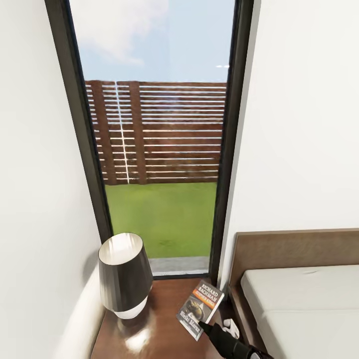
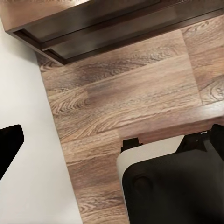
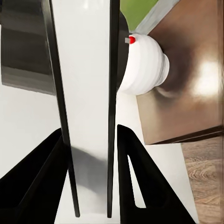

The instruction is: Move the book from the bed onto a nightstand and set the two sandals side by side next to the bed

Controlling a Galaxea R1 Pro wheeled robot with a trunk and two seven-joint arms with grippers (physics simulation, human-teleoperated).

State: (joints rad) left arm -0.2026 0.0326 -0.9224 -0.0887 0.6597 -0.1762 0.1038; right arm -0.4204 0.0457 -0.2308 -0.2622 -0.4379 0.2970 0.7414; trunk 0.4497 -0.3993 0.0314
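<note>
Book over the nightstand

The right claw [image 3: 91, 177] pinches the thin book [image 1: 200, 308], with its dark photo cover and orange band, above the nightstand [image 1: 164, 319] beside the lamp [image 1: 124, 274].

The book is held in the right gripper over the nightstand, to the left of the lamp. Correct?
Not quite. The head view shows the book, held by the right gripper over the nightstand, lying to the right of the lamp, between it and the bed.

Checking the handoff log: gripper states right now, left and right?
Left gripper: open; two dark fingertips show over the floor.
Right gripper: closed on the book, held over the nightstand.
</note>
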